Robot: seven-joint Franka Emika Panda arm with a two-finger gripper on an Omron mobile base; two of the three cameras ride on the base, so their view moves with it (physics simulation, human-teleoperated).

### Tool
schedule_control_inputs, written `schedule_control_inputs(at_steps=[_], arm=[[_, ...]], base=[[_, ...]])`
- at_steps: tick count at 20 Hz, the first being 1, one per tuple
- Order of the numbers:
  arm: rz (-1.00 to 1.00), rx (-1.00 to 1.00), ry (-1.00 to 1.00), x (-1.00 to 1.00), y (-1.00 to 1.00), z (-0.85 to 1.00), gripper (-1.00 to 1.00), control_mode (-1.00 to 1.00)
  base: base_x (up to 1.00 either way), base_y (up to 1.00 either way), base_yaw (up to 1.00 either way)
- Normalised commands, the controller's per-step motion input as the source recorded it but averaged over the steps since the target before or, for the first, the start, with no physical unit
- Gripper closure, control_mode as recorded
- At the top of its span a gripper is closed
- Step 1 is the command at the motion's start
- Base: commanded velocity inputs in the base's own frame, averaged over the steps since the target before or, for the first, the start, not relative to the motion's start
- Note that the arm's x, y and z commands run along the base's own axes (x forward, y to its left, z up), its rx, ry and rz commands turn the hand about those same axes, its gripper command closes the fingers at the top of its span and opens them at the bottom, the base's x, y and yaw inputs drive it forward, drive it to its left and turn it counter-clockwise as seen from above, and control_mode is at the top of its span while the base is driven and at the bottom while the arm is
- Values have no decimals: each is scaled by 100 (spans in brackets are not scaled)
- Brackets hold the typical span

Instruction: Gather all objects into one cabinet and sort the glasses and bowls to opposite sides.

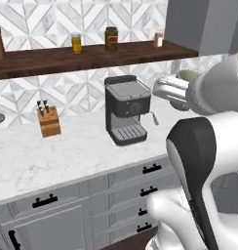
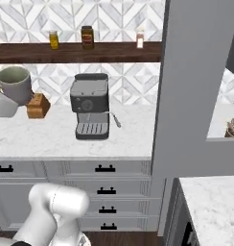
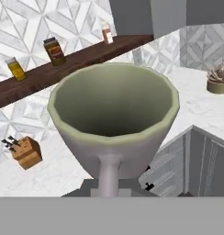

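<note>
A grey mug (image 3: 114, 119) with a pale green inside, one of the glasses, is held up in the air by its handle (image 3: 108, 180). My gripper (image 2: 1, 94) is shut on it. In the right base view the mug (image 2: 14, 84) hangs upright at the far left, above the counter and just below the wooden shelf. In the left base view the mug's rim (image 1: 187, 74) peeks out behind my forearm. The grey wall cabinet (image 1: 199, 24) hangs up and to the right of the mug. The bowls are out of view.
A dark coffee machine (image 1: 127, 116) and a knife block (image 1: 49, 121) stand on the marble counter (image 1: 67, 156). The dark wooden shelf (image 1: 91, 56) holds several spice jars. A tall grey panel (image 2: 195, 81) rises at right, with a brown pot (image 2: 232, 129) beyond it.
</note>
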Motion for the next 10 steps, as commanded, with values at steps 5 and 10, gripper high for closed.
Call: schedule_control_inputs(at_steps=[5,10], arm=[[0,0,0,0,0,0,100,100],[0,0,0,0,0,0,100,100]], base=[[-25,65,-54],[-12,66,-54]])
